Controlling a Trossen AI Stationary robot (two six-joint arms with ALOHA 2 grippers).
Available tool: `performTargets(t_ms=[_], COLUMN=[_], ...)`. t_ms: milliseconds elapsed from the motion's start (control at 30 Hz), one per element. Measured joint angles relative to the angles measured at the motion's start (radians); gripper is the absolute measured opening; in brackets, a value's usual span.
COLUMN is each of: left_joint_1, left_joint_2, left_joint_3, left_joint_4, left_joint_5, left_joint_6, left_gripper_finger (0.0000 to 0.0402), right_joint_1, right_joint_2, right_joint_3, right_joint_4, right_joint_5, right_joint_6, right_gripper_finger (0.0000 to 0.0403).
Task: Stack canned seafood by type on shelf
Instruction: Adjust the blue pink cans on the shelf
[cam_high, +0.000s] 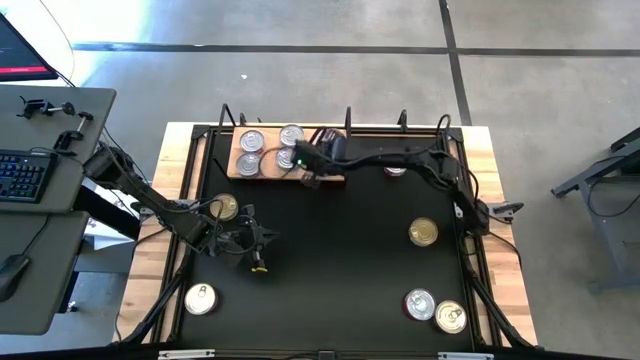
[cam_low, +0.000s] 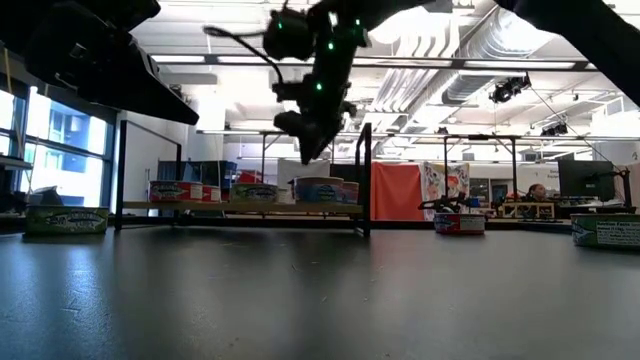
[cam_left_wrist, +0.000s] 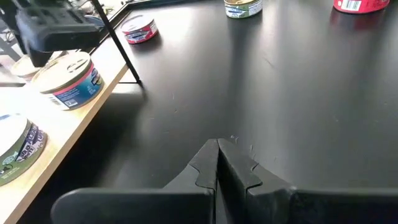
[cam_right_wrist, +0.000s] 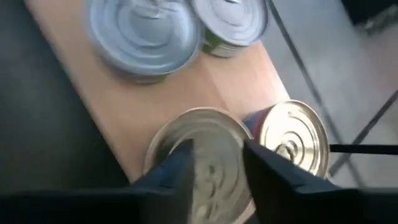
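Note:
The light wooden shelf (cam_high: 270, 177) lies at the mat's far edge with several tins standing on it, among them two silver-lidded ones (cam_right_wrist: 146, 31) (cam_right_wrist: 231, 22). My right gripper (cam_right_wrist: 217, 152) is open and hangs just above the shelf's right end (cam_high: 305, 168), its fingers over a gold-lidded tin (cam_right_wrist: 205, 180). Beside that tin stands another gold-lidded one with a red side (cam_right_wrist: 292, 137). In the low view this gripper (cam_low: 305, 150) is clear above the row of tins (cam_low: 320, 190). My left gripper (cam_left_wrist: 217, 162) is shut and hovers over the bare mat at left centre (cam_high: 255, 245).
Loose tins rest on the black mat: one near the left arm (cam_high: 223, 207), one at near left (cam_high: 200, 298), one at right centre (cam_high: 423, 233), two at near right (cam_high: 419, 303) (cam_high: 450, 317), and a red one under the right arm (cam_high: 395, 168). Black posts (cam_left_wrist: 118, 43) rise beside the shelf.

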Motion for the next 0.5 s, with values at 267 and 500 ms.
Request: performTargets(t_ms=[267,500], left_joint_1=[0.000,0.000], left_joint_2=[0.000,0.000], left_joint_3=[0.000,0.000], left_joint_4=[-0.007,-0.007], left_joint_5=[0.000,0.000], left_joint_6=[-0.001,-0.001], left_gripper_finger=[0.0000,0.0000], right_joint_1=[-0.077,-0.072], right_joint_2=[0.001,-0.009], right_joint_3=[-0.066,-0.067], right_joint_4=[0.007,-0.058], right_joint_5=[-0.149,-0.128], right_joint_6=[0.010,0.019], right_gripper_finger=[0.0012,0.0023])
